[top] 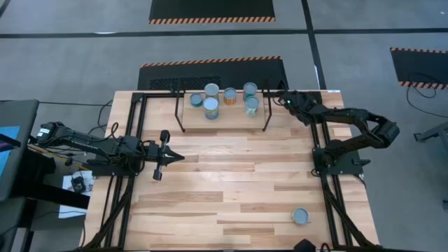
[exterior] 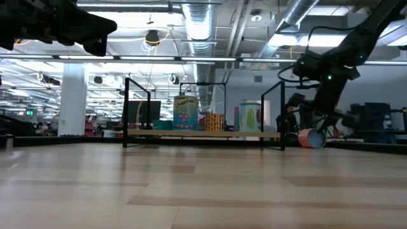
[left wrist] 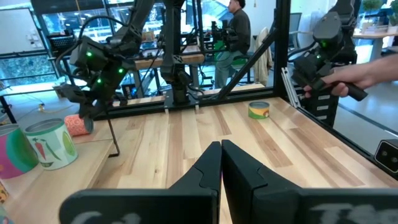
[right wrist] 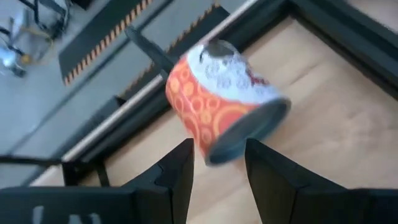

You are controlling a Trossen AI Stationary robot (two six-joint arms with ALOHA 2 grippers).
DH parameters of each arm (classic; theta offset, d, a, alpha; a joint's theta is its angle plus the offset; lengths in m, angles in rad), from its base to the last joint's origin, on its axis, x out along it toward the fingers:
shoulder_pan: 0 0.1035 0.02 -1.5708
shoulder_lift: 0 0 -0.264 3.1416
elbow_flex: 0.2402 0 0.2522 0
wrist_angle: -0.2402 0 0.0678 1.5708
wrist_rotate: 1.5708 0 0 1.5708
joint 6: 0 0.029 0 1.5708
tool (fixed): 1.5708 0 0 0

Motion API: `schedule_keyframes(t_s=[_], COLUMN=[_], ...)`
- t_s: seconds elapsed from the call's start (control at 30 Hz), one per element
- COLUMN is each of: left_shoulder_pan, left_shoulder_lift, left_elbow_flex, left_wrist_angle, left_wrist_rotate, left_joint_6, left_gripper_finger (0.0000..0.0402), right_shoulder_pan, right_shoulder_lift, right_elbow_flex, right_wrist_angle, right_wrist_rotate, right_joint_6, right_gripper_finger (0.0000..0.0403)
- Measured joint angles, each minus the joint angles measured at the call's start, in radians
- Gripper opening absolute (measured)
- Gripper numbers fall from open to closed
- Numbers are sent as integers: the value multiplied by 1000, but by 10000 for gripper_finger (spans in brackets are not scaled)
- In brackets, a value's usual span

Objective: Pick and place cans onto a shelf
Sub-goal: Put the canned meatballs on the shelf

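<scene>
- The shelf stood at the far edge of the desk, carrying six upright cans clustered along its top.
- Just off the shelf's right end, the right tool hovered with its fingers partly open — an orange can lay tipped on its side just ahead of them, gripped by nothing.
- In the low view that orange can rested on the desk beside the shelf's right legs.
- Well apart from the shelf, a lone can stood near the desk's front right corner.
- The left tool waited over the desk's left side, jaws closed on nothing, well short of the shelf.
</scene>
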Motion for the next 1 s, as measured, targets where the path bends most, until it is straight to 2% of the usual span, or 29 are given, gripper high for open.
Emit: schedule_keyframes(t_s=[0.27, 0.57, 0.7, 0.87, 1.0], left_shoulder_pan=[0, 0, 0, 0, 0], left_shoulder_lift=[0, 0, 0, 0, 0], left_elbow_flex=[0, 0, 0, 0, 0], left_wrist_angle=[0, 0, 0, 0, 0], left_wrist_rotate=[0, 0, 0, 0, 0], left_joint_6=[3, 3, 3, 3, 3], left_gripper_finger=[2, 2, 2, 2, 2], right_shoulder_pan=[0, -34, -44, -32, -7], right_shoulder_lift=[0, 0, 0, 19, 51], right_elbow_flex=[-22, -22, -22, -22, -21], right_wrist_angle=[101, 109, 108, 104, 104], right_wrist_rotate=[59, 63, 60, 68, 99], right_joint_6=[-36, -63, -105, -133, -187], right_gripper_finger=[149, 82, 66, 49, 13])
